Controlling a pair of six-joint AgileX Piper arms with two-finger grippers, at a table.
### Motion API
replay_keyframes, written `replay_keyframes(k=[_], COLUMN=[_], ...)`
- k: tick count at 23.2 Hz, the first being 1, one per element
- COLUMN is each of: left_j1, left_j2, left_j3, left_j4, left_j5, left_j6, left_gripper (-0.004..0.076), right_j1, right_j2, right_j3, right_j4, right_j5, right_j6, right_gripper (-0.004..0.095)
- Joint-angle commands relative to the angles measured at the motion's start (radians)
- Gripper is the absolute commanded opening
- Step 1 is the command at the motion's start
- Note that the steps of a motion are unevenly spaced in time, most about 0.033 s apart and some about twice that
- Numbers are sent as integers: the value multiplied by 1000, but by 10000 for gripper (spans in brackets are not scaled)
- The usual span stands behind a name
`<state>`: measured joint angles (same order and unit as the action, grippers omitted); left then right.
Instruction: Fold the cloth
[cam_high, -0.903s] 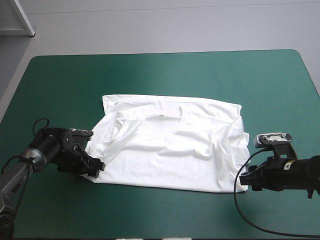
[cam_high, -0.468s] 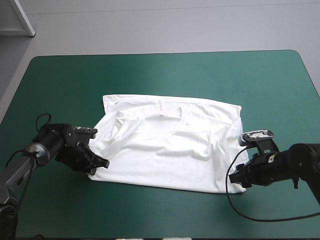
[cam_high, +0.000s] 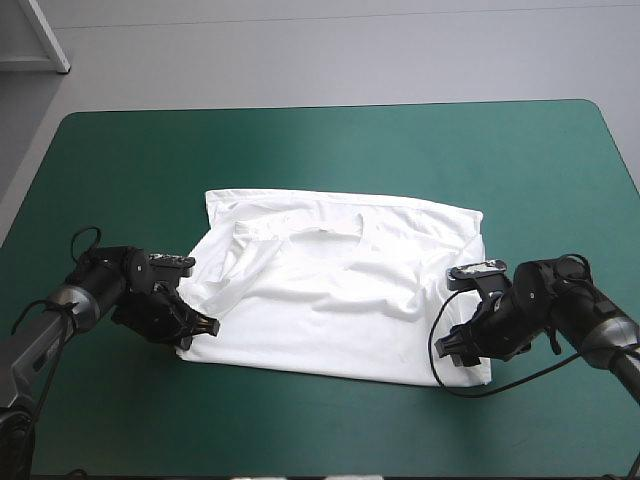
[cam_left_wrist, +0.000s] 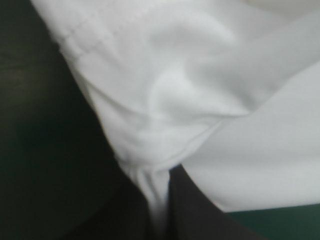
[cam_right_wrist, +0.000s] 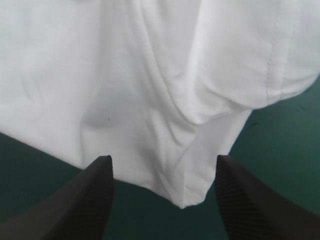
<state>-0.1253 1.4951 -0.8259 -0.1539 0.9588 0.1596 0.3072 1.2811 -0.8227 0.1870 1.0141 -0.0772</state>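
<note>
Teal-green table cover (cam_high: 330, 150) w/ round corners. Grey floor (cam_high: 350, 55) past far edge. White slanted bar (cam_high: 47, 38) at far-left, off table.

Left tool (cam_high: 203, 328) pinched nearly closed; right tool (cam_high: 455, 350) spread wide; both arms low.

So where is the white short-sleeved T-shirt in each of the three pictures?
High view: the white short-sleeved T-shirt lies spread mid-table, between the left gripper and the right gripper.
Left wrist view: the T-shirt fills most of it, pinched in the left gripper.
Right wrist view: a T-shirt corner lies ahead of the open right gripper.
Shared landmark: the teal-green cover beside the shirt's edge.
</note>
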Motion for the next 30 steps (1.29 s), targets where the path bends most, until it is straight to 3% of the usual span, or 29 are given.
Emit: replay_keyframes(k=[1, 6, 8, 9, 11, 15, 20, 27, 30], left_j1=[-5, -5, -5, -5, -5, -5, -5, -5, -5], left_j2=[35, 35, 24, 7, -43, -138, -176, -174, -161], left_j3=[27, 27, 27, 27, 27, 27, 4, -105, -190], left_j4=[53, 56, 56, 56, 66, 128, 154, 142, 142], left_j5=[-84, -84, -88, -90, -87, -66, 34, 0, -9], left_j6=[-7, 5, 7, 14, 14, -7, -23, -18, -13], left_gripper=[19, 19, 19, 19, 19, 19, 19, 19, 19], right_j1=[33, 81, 103, 123, 139, 139, 139, 139, 139], right_j2=[1, 58, 64, 64, 46, -25, -150, -194, -182], right_j3=[20, 108, 131, 131, 131, 119, 104, 5, -54], right_j4=[-7, -39, -29, -29, -29, -55, -128, -112, -145], right_j5=[-69, -159, -194, -196, -196, -169, -52, -56, -107], right_j6=[23, 70, 77, 77, 77, 102, 179, 179, 179], right_gripper=[562, 532, 381, 191, -11, -17, -17, -17, -17])
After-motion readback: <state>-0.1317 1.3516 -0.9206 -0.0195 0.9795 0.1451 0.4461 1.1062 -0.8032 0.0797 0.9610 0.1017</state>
